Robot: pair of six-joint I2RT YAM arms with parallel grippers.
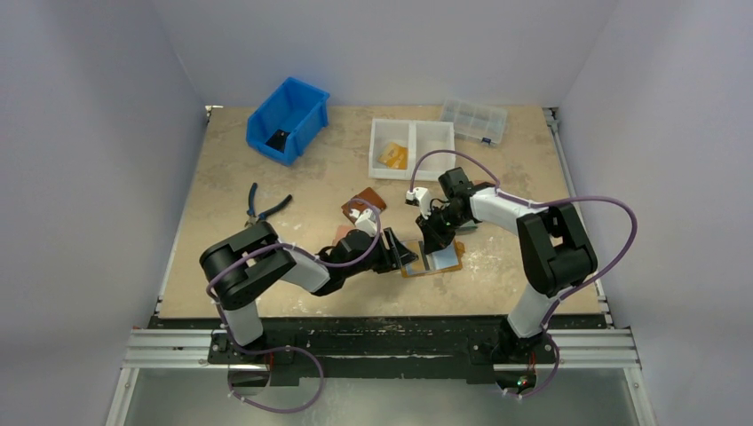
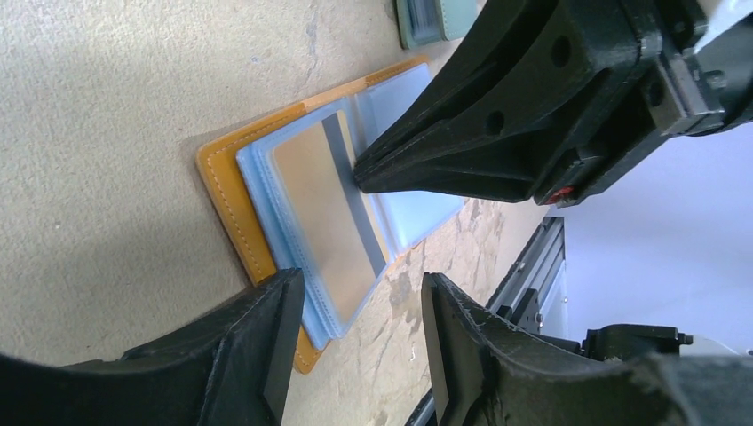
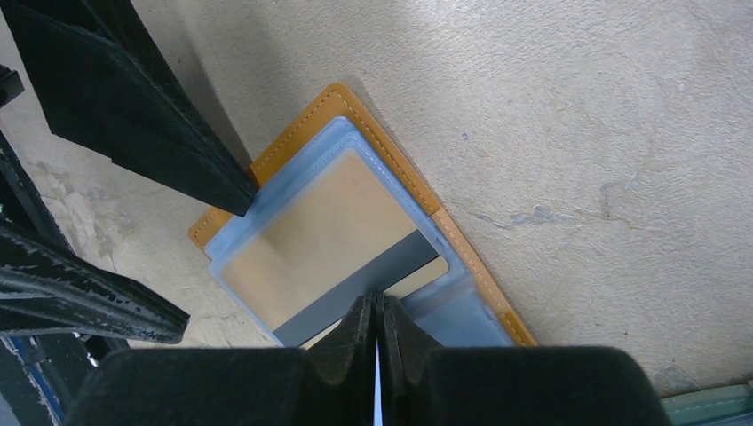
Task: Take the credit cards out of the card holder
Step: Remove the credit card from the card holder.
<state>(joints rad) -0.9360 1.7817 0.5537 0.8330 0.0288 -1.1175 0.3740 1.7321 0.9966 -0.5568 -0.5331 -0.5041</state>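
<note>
Item: card holder (image 3: 355,111), open, table's near half. Its credit card (image 3: 320,231) points striped end at your right gripper (image 3: 377,306), jaws closed, grip unclear; left gripper (image 2: 362,282) gapes empty opposite.

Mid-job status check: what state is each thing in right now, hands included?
card holder: open, lying flat, sleeves up.
credit card: inside the top sleeve, not out yet.
left hand: open, fingers either side of the holder's end.
right hand: shut, tips on the card's dark stripe.
blue bin: holds a dark item.
white tray: yellow item in one compartment.
</note>
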